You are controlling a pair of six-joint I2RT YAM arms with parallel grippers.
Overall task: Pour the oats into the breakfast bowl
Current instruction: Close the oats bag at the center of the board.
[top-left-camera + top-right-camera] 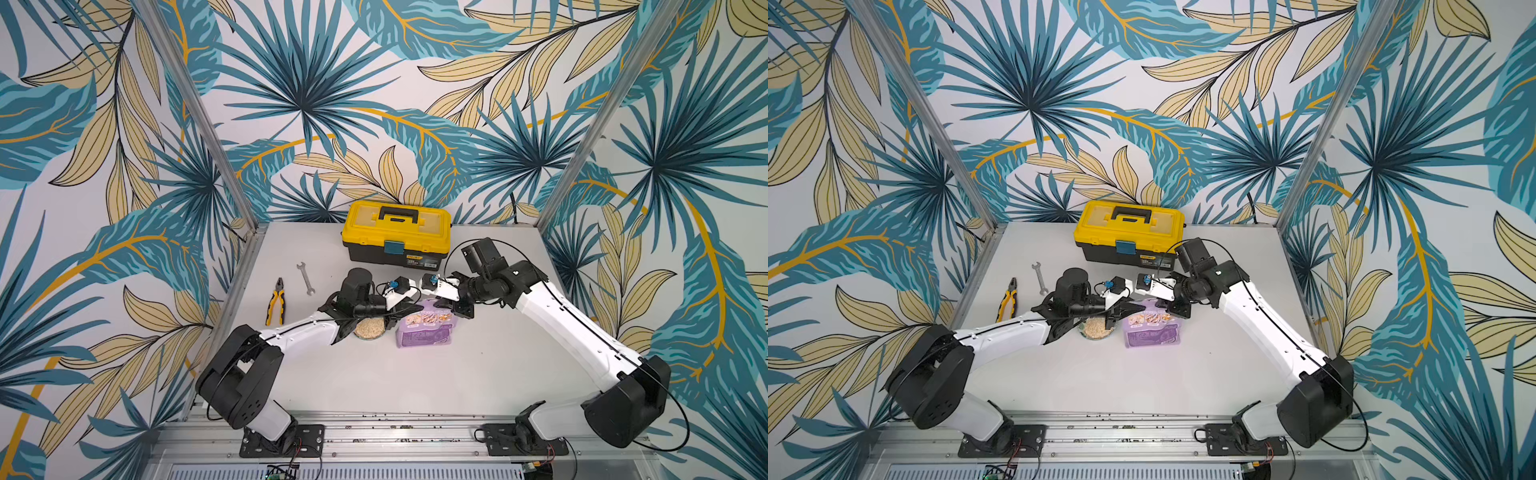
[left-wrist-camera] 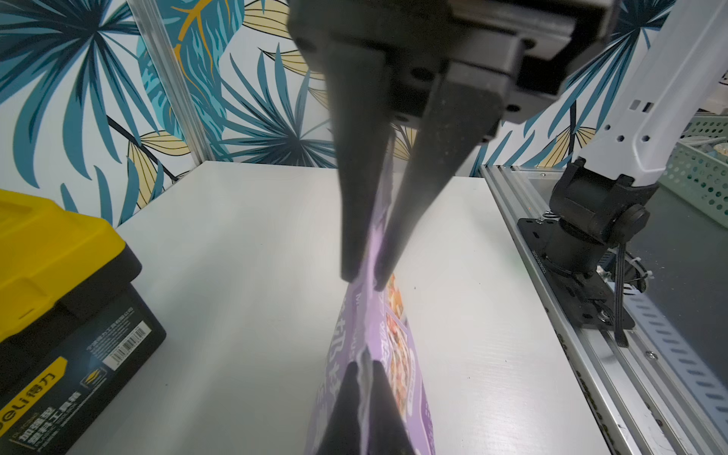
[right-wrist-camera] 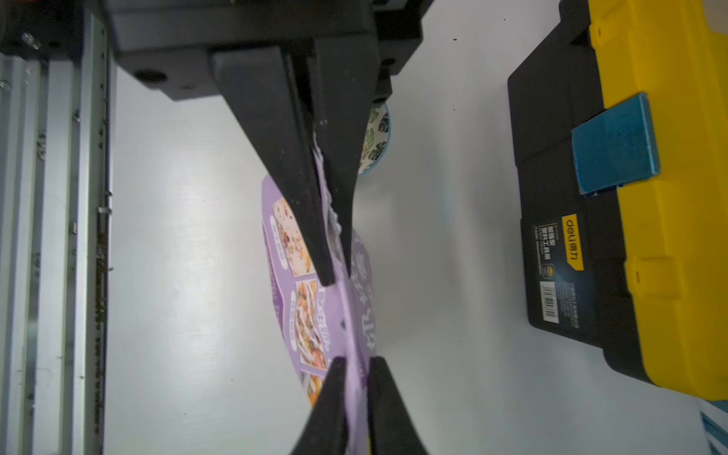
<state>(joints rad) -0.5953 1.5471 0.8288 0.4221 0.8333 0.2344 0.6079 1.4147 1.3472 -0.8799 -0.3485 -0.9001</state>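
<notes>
1. Left wrist view: left jaws pressed together on the top seam of the purple oats pouch (image 2: 370,346).
2. Right wrist view: right jaws straddle the seam's other end; gripping or not, I can't tell.
3. Pouch upright on the desk (image 1: 415,382), seam running jaw to jaw.
4. Breakfast bowl (image 3: 376,138), full of oats (image 1: 368,328), sits just beside the pouch on the left arm's side; any further pour would tip that way.

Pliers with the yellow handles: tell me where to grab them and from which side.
Take the pliers across both yellow handles, about midway along, coming straight down from above. They lie flat on the table with the jaws pointing to the back wall and the handles close together, so a top-down pinch spanning the pair looks most likely to hold.
</notes>
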